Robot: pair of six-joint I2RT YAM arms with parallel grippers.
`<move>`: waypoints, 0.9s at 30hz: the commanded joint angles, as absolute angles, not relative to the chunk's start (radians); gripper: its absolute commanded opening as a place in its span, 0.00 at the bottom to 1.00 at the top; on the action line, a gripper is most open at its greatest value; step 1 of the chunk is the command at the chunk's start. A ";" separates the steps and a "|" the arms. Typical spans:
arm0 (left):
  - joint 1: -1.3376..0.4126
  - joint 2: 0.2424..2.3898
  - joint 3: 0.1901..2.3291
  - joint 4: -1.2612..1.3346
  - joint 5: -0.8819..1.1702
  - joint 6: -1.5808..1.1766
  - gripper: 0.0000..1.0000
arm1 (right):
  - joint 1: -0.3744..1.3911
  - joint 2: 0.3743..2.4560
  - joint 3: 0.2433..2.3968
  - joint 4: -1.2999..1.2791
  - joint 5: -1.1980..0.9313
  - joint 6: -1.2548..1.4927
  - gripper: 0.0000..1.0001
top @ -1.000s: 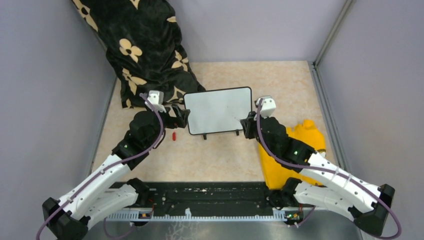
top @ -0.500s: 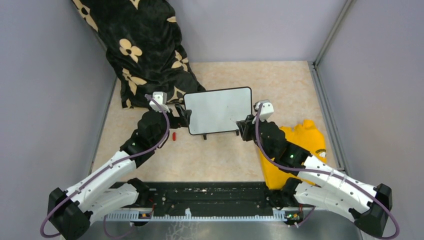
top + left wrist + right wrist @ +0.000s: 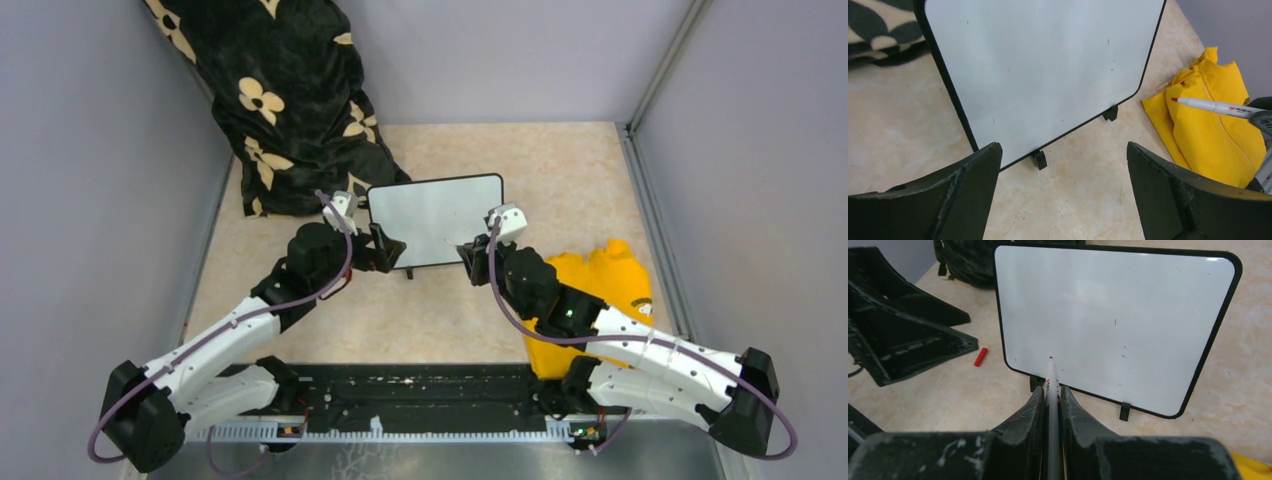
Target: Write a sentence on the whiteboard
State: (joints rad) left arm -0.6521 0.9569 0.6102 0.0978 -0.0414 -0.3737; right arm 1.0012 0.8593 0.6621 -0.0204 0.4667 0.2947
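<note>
From above, the black-framed whiteboard (image 3: 437, 218) stands mid-worktop (image 3: 440, 315) between the left end effector (image 3: 388, 250) and right end effector (image 3: 468, 257). In the left wrist view, the fingers are spread wide and empty, and the board face is white with faint specks. In the right wrist view, the fingers clamp a marker (image 3: 1051, 390) whose print is unreadable; its red tip is by the board's lower left, contact unclear.
</note>
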 commanded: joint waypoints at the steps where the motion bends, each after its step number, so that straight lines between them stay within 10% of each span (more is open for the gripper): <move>1: -0.656 1.017 0.657 0.047 0.016 -0.451 0.99 | 1.026 0.819 0.656 0.078 0.480 0.277 0.00; 20: -0.657 0.943 0.287 0.301 0.091 -0.642 0.89 | 1.030 0.844 0.639 0.162 0.495 0.291 0.00; 27: -0.661 1.055 0.472 0.155 0.028 -0.599 0.81 | 1.029 0.882 0.651 0.185 0.486 0.264 0.00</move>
